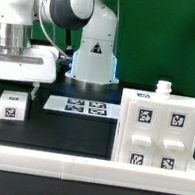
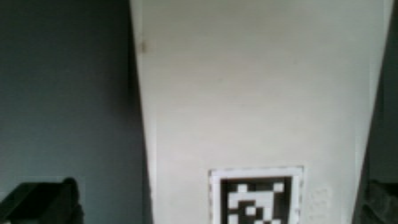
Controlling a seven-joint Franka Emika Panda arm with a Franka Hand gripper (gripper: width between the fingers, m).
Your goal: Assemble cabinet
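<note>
The cabinet body, a blocky white box with several square tags and a small knob on top, stands at the exterior view's right. A smaller white cabinet part with two tags stands at the left, directly under my gripper. In the wrist view this part fills the middle as a long white panel with a tag near the jaws. My gripper straddles it with the jaws open. One dark finger stands clear of the part's edge. The other finger is barely visible at the frame's edge.
The marker board lies flat on the black table between the arm's base and the parts. A low white wall runs along the table's front and turns up the left side next to the small part.
</note>
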